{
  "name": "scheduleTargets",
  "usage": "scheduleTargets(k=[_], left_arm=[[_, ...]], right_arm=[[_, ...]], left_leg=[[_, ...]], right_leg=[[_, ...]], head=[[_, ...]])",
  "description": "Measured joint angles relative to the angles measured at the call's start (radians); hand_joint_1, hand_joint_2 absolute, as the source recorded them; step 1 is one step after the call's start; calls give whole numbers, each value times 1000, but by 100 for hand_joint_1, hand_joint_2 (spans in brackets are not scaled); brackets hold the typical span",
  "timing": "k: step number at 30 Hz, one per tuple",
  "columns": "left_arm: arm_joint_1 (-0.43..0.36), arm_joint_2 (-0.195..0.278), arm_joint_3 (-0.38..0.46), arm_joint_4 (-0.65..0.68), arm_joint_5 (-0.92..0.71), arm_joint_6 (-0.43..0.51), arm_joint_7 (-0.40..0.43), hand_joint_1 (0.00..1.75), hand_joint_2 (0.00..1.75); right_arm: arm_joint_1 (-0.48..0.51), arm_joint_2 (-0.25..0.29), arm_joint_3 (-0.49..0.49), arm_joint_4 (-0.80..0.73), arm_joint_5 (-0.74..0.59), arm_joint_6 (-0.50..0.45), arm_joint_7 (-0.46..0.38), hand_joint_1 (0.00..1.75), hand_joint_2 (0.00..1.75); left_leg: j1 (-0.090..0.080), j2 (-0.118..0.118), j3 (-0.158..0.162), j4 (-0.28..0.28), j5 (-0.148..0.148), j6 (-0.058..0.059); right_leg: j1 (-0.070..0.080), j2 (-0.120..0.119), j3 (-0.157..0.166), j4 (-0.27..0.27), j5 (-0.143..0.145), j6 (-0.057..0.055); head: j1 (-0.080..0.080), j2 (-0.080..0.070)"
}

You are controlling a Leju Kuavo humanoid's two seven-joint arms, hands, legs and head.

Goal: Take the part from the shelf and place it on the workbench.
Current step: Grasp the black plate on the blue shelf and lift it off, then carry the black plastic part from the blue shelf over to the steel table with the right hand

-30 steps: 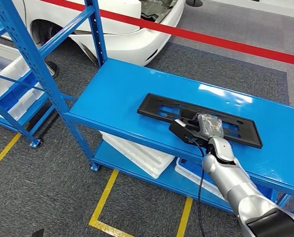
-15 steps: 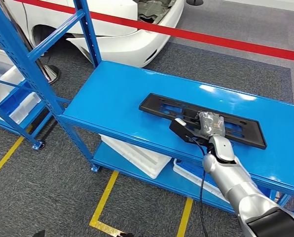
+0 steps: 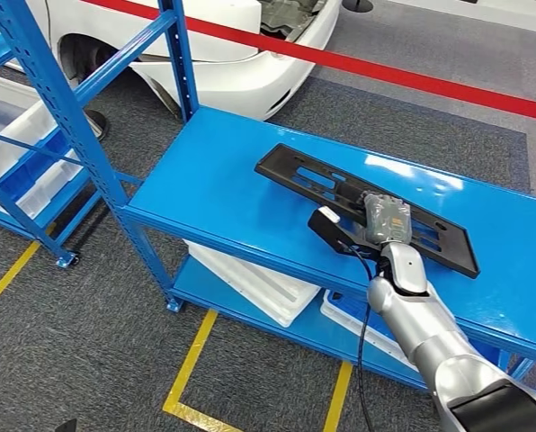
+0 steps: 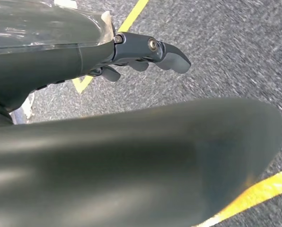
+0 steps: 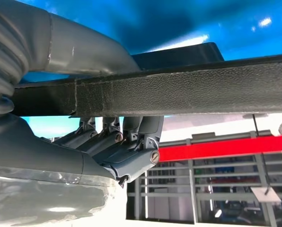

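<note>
The black part (image 3: 363,207) now sits at a steeper slant across the blue shelf (image 3: 218,180) than half a second ago, its far end swung away from the front edge, and the right hand (image 3: 385,220) still grips it at the near long edge. The right wrist view brings what the head view cannot: the thumb (image 5: 86,49) lies along one face of the part (image 5: 204,90) and the dark fingers (image 5: 132,146) curl against the other. The left wrist view has the left hand (image 4: 146,52) over grey floor with yellow tape (image 4: 130,19), fingers loosely extended, holding nothing. One part, one white car (image 3: 204,45), one red barrier band (image 3: 388,67).
</note>
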Motion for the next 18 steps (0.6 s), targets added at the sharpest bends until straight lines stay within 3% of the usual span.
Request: scheduleTargets(k=[1, 3, 4, 5, 8, 10, 13, 14, 15, 16, 18], left_arm=[[0, -1, 0, 0, 0, 5, 0, 0, 0], [0, -5, 1, 0, 1, 12, 0, 0, 0], [-2, -6, 1, 0, 1, 14, 0, 0, 0], [-3, -7, 1, 0, 1, 16, 0, 0, 0], [-4, -11, 3, 0, 1, 18, -1, 0, 0], [-4, -13, 6, 0, 1, 20, -7, 0, 0], [-4, -14, 9, 0, 1, 34, -35, 0, 0], [-4, -14, 9, 0, 0, 45, -49, 0, 0], [-3, -15, 9, 0, -3, 61, -67, 0, 0], [-2, -15, 8, 0, -10, 79, -87, 0, 0], [0, -16, 2, 0, -32, 117, -124, 0, 0]], right_arm=[[-1, -2, -3, -18, -2, -2, -2, 175, 175], [-12, -7, -12, -64, -7, -3, -6, 175, 175], [-19, -10, -16, -86, -9, -2, -8, 175, 175], [-26, -12, -18, -104, -11, -1, -9, 175, 175], [-29, -19, -23, -150, -19, 2, -12, 175, 175], [-27, -22, -31, -182, -46, -2, -26, 175, 175], [-10, -37, -49, -265, -136, 10, -72, 175, 175], [3, -48, -56, -304, -179, 26, -91, 175, 175], [20, -63, -64, -353, -235, 51, -115, 175, 175], [41, -81, -75, -406, -302, 85, -145, 175, 175], [86, -121, -99, -522, -468, 183, -222, 175, 175]], left_leg=[[0, 0, 1, 0, -1, 0], [-2, -1, 4, 0, -3, -3], [-3, -2, 4, 0, -4, -6], [-5, -2, 3, 0, -5, -9], [-5, -2, 1, -3, -6, -24], [-6, -1, -11, 27, -31, -32], [-6, -1, -89, 204, -119, -38], [-6, -1, -114, 256, -135, -39], [-6, 0, -124, 275, -131, -39], [-6, 0, -116, 255, -109, -38], [-6, 0, -62, 131, -37, -33]], right_leg=[[0, 0, 13, -35, 29, -2], [1, 1, 71, -168, 103, -9], [3, 2, 95, -225, 126, -13], [4, 2, 110, -259, 134, -17], [4, 2, 117, -280, 127, -31], [-1, 1, 121, -290, 131, -41], [-2, 0, 123, -293, 133, -47], [-1, 0, 124, -293, 132, -48], [-1, -1, 125, -293, 131, -48], [0, -1, 127, -292, 130, -47], [-1, -1, 130, -290, 125, -42]], head=[[0, 0], [0, 0], [-1, 0], [-1, 0], [-1, 0], [-2, 0], [-3, 0], [-3, 0], [-3, 0], [-3, 0], [-3, 0]])
